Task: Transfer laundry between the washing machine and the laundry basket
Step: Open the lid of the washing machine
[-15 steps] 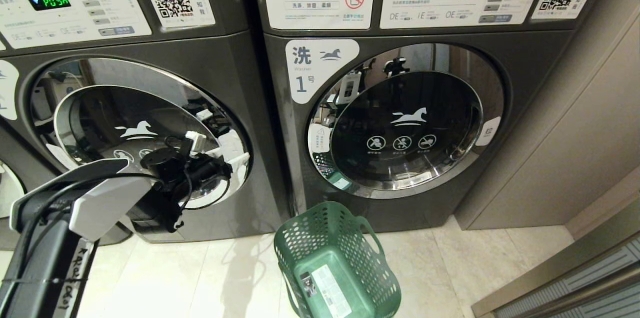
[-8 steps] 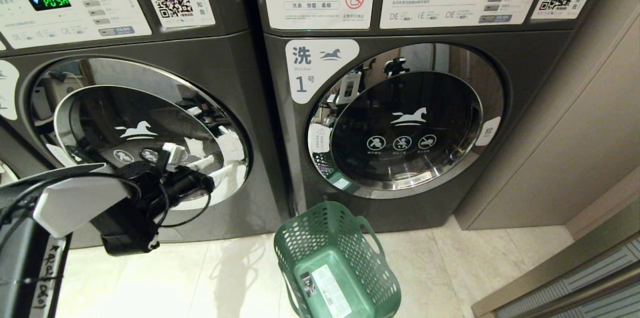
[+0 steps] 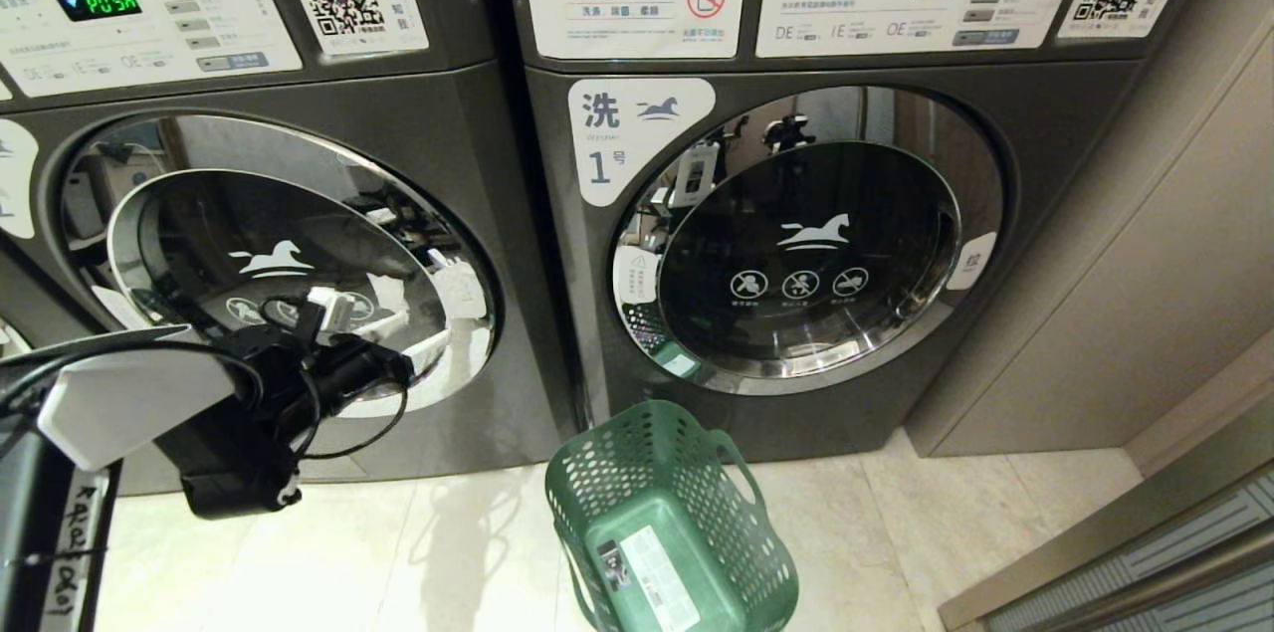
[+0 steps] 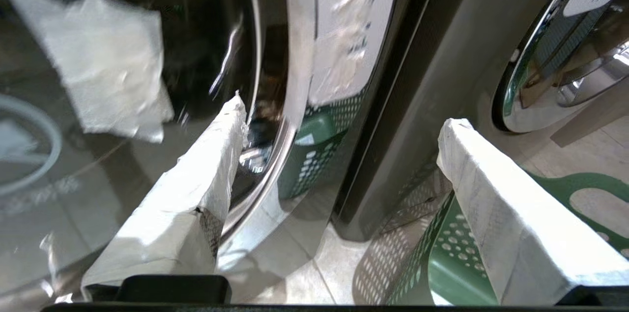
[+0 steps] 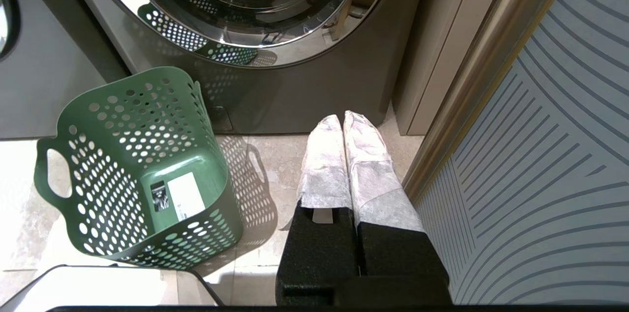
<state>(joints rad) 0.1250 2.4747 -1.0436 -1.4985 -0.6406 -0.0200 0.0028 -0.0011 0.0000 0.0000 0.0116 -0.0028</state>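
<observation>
Your left gripper (image 4: 339, 155) hangs with its paper-wrapped fingers (image 4: 196, 189) spread wide and empty in front of the left washing machine's door (image 3: 289, 254), a posture that suggests a reach for the door's chrome rim rather than for laundry; your right gripper (image 5: 344, 155) rests pressed together above the floor (image 3: 478, 552), to the right of the laundry basket (image 3: 667, 523). The basket is green, perforated plastic with cut-out handles and a white label on its base, holds no laundry, and stands on the floor below washing machine number 1 (image 3: 796, 244), whose door is closed.
</observation>
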